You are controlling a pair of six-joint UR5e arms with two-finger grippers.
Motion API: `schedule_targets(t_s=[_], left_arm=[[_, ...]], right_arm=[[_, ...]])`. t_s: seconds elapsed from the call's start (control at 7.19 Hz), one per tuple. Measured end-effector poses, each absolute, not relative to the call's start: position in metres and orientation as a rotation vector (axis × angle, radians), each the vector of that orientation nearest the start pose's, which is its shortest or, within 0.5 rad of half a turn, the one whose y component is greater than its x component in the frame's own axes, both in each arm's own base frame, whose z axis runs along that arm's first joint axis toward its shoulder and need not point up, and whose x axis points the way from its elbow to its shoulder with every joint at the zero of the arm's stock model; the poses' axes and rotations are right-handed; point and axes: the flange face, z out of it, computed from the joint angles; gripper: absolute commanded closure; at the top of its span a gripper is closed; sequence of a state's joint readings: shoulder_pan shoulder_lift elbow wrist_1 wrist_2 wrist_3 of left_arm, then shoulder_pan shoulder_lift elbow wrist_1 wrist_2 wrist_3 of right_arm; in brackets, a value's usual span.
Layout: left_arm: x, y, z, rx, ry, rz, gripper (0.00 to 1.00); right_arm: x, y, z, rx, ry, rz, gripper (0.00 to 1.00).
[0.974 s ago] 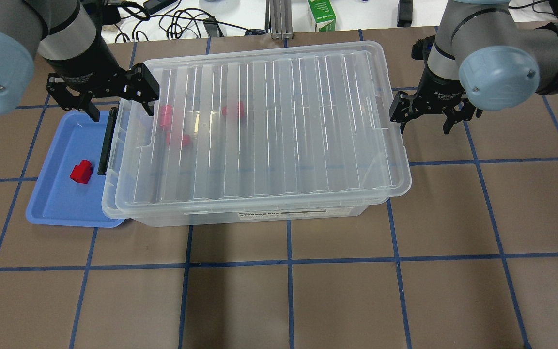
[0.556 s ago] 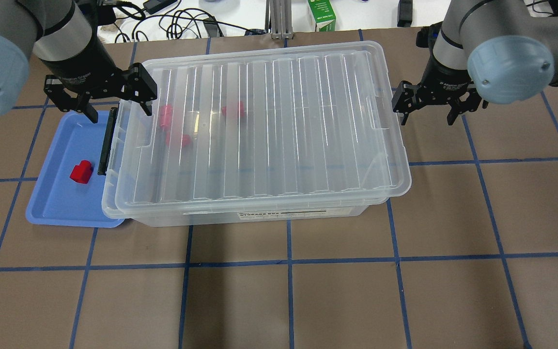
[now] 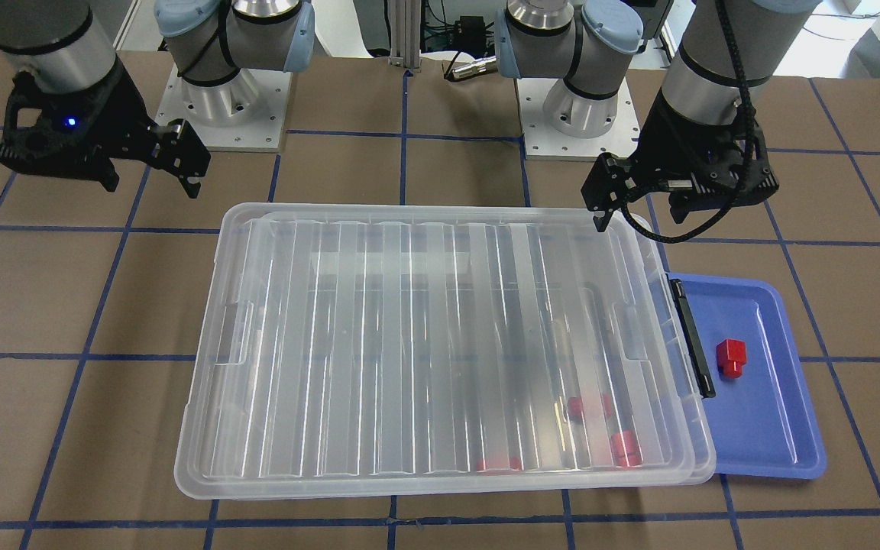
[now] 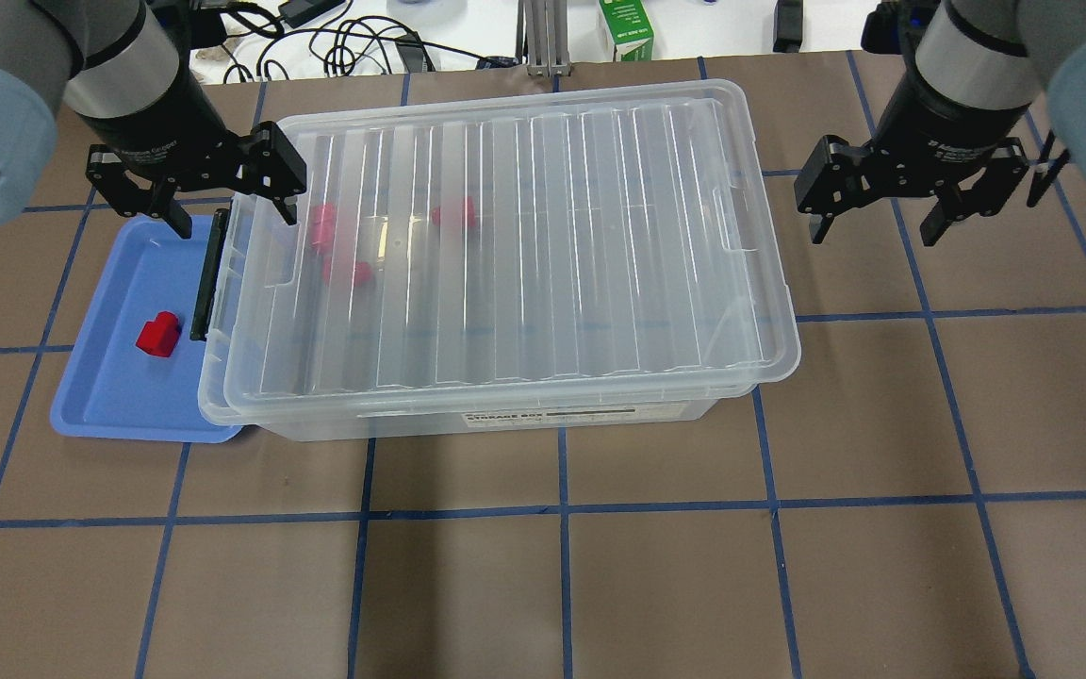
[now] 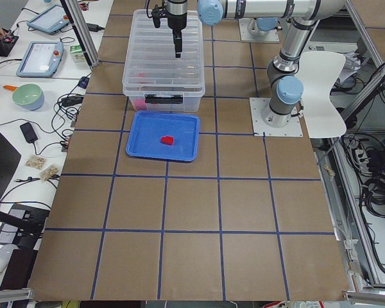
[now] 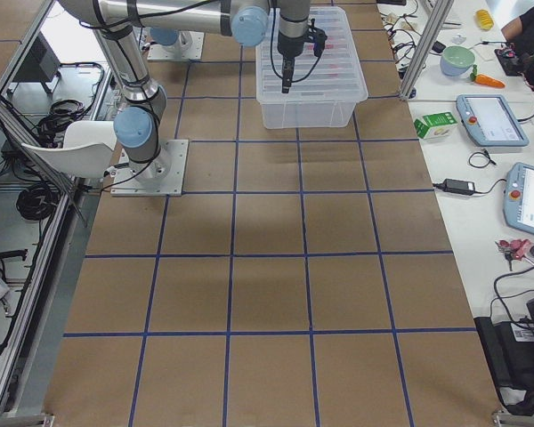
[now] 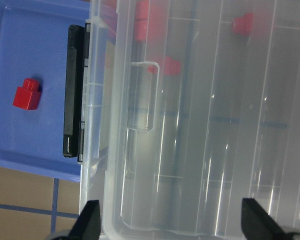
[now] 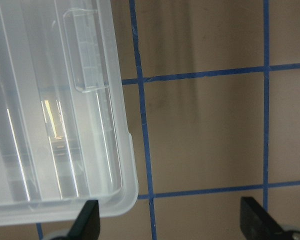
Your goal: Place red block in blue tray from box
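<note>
The box (image 4: 524,245) is a clear bin with its ribbed lid on and a black latch bar (image 4: 208,273) at its left end. Three red blocks (image 4: 347,273) show blurred through the lid near that end. One red block (image 4: 158,335) lies in the blue tray (image 4: 119,396), which sits against the box's left end; the block also shows in the left wrist view (image 7: 27,94). My left gripper (image 4: 234,219) is open and empty above the box's near left corner. My right gripper (image 4: 873,234) is open and empty over the table, right of the box.
A green carton (image 4: 626,28) and cables (image 4: 345,42) lie beyond the table's far edge. The brown table (image 4: 562,585) carries a blue tape grid. The robot bases (image 3: 234,99) stand on the near side.
My right gripper has moved to the right, away from the box's right end, still open. My left gripper has hardly moved. The box, tray and blocks have not moved.
</note>
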State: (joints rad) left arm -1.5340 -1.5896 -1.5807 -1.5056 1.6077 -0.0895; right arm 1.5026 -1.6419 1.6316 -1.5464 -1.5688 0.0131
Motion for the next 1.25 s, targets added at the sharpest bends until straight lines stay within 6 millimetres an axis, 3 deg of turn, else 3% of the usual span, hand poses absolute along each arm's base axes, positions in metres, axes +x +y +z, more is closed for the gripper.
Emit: schedule_targets(t_s=[0.28, 0.56, 0.83, 1.25], left_arm=[[-0.111, -0.509, 0.481, -0.201, 3.098, -0.061, 0.00], [-0.110, -0.514, 0.479, -0.202, 3.093, -0.055, 0.00], [-0.109, -0.518, 0.475, -0.203, 3.094, -0.044, 0.00], [-0.110, -0.517, 0.477, -0.204, 3.094, -0.048, 0.00]], right_arm=[[0.103, -0.433, 0.517, 0.127, 3.145, 0.014, 0.00], [0.104, -0.419, 0.523, 0.131, 3.148, 0.029, 0.00], [0.108, -0.411, 0.521, 0.151, 3.137, 0.022, 0.00], [0.124, -0.417, 0.509, 0.122, 3.138, 0.022, 0.00]])
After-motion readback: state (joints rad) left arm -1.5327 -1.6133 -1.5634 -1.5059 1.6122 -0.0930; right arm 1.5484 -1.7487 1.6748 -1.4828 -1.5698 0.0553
